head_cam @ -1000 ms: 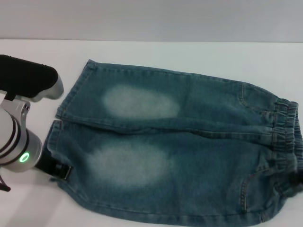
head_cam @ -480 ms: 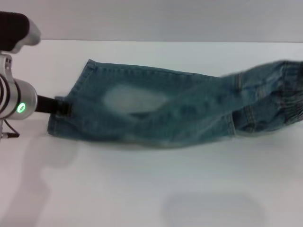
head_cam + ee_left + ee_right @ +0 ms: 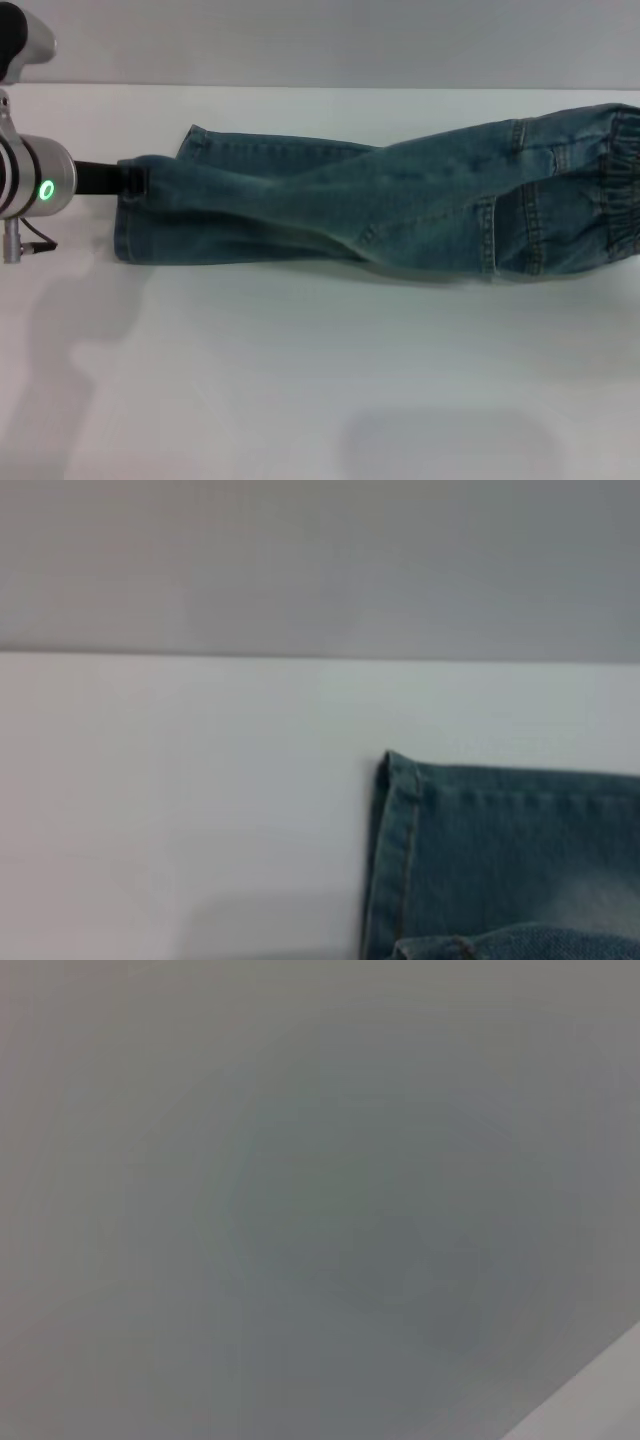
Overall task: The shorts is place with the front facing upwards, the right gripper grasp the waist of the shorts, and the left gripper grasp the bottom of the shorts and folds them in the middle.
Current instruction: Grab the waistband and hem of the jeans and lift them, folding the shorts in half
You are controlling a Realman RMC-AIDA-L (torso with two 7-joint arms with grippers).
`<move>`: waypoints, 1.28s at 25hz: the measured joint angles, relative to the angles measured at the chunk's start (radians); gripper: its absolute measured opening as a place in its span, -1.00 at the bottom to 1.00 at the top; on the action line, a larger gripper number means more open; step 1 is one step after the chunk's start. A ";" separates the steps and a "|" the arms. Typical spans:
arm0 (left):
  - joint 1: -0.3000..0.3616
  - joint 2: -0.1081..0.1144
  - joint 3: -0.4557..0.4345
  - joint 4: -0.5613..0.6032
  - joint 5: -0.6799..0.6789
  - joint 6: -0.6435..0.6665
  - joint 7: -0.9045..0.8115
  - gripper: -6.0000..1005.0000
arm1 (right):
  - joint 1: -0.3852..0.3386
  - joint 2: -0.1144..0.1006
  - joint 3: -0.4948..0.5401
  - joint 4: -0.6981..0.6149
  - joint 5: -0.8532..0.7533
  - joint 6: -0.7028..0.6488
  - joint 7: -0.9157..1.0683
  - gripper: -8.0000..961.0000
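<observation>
The shorts (image 3: 400, 215) lie across the white table, doubled lengthwise, with the near half brought over the far half. The pale patches are mostly hidden and a back pocket shows. My left gripper (image 3: 131, 180), on its silver arm with the green light, is shut on the bottom hem (image 3: 135, 215) at the left end. The far leg's hem corner also shows in the left wrist view (image 3: 400, 860), flat on the table. The gathered waist (image 3: 622, 190) runs off the right edge of the head view. My right gripper is out of view, and its wrist view shows only a grey surface.
The white table (image 3: 300, 380) stretches bare in front of the shorts. A grey wall (image 3: 320, 40) stands behind the table's far edge.
The near half of the shorts was lifted and carried away from me over the far half. My left arm moved back with the hem. The waist end rose and shifted back, and the pale patches mostly disappeared.
</observation>
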 joint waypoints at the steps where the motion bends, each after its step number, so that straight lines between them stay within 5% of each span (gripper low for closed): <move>1: -0.001 0.000 -0.004 0.003 0.000 0.009 -0.001 -0.69 | -0.003 0.001 0.003 0.007 0.001 0.008 0.001 -0.98; 25: -0.075 0.000 -0.025 0.102 -0.014 0.149 0.001 -0.57 | 0.021 0.005 0.065 0.086 0.008 0.214 -0.013 -0.79; 32: -0.203 0.001 -0.022 0.361 -0.153 0.297 0.074 -0.53 | 0.085 -0.043 0.076 0.260 0.129 0.365 -0.157 -0.70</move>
